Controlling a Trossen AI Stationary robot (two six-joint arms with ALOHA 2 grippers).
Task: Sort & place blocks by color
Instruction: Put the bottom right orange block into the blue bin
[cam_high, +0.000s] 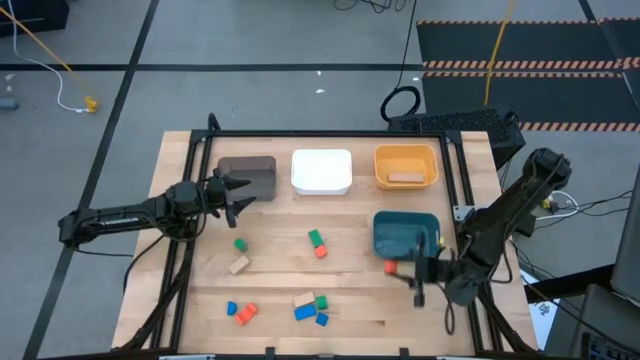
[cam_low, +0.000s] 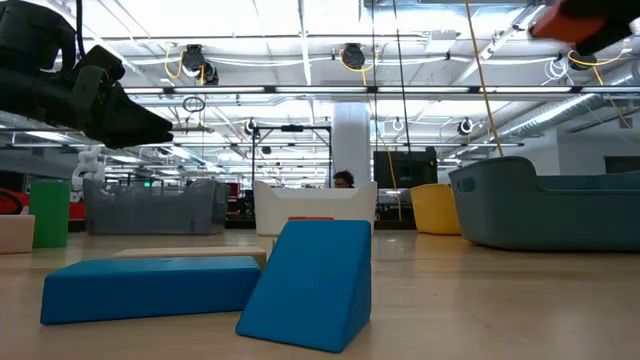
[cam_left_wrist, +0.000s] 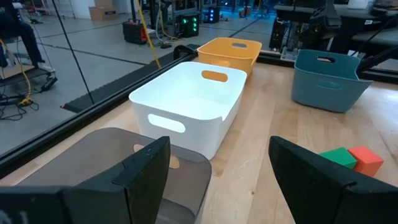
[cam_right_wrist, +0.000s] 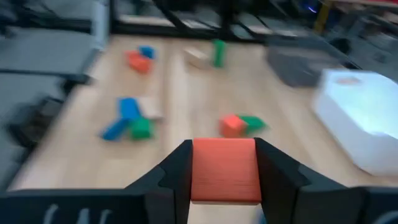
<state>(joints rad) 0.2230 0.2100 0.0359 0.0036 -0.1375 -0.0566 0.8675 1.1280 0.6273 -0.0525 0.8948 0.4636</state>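
Table (cam_high: 270, 285) — right fingers (cam_right_wrist: 224, 171) gripping red block (cam_right_wrist: 224, 168).

The right wrist view is blurred in the background, and the red-orange block (cam_right_wrist: 224, 169) between the pincer's fingers shows its lower edge.

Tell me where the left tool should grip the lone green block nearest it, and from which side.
Grip the green block across its two side faces, coming straight down from above. It stands alone, clear of the pale wood block beside it, so open fingers fit either side. The left tool hovers open by the brown bin.
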